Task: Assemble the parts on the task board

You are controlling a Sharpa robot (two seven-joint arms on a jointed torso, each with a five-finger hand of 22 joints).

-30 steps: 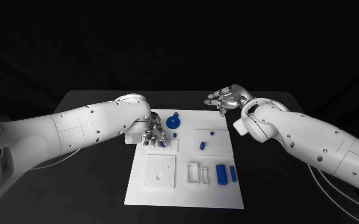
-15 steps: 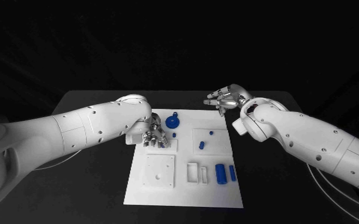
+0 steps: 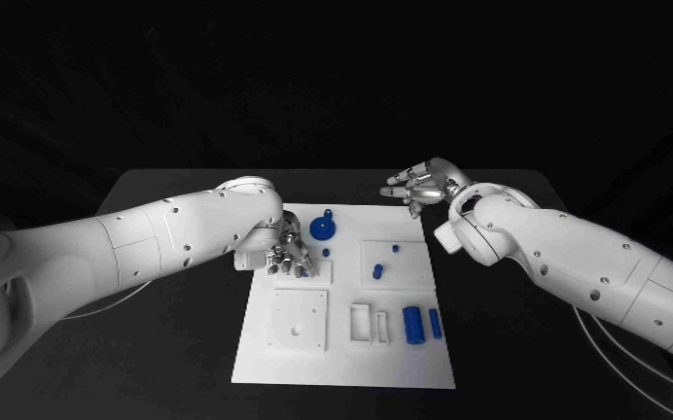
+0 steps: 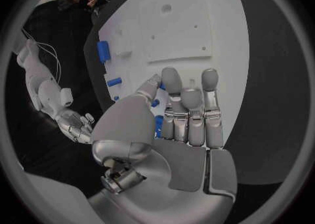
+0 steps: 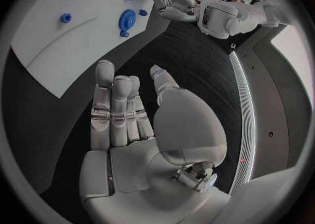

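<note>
Left hand at the board, right hand clear of it.
I see the left hand [image 3: 288,253] pinching a blue part [image 4: 158,125] over the board [image 3: 343,362]; right hand [image 3: 421,187] empty, fingers loosely apart.

Left hand [image 3: 288,253] a shade nearer the robot along the task board's [image 3: 351,367] left edge.

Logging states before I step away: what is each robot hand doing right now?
Left robot hand: on the task board, pinching a small blue part.
Right robot hand: open, holding nothing, beyond the board's far edge.
</note>
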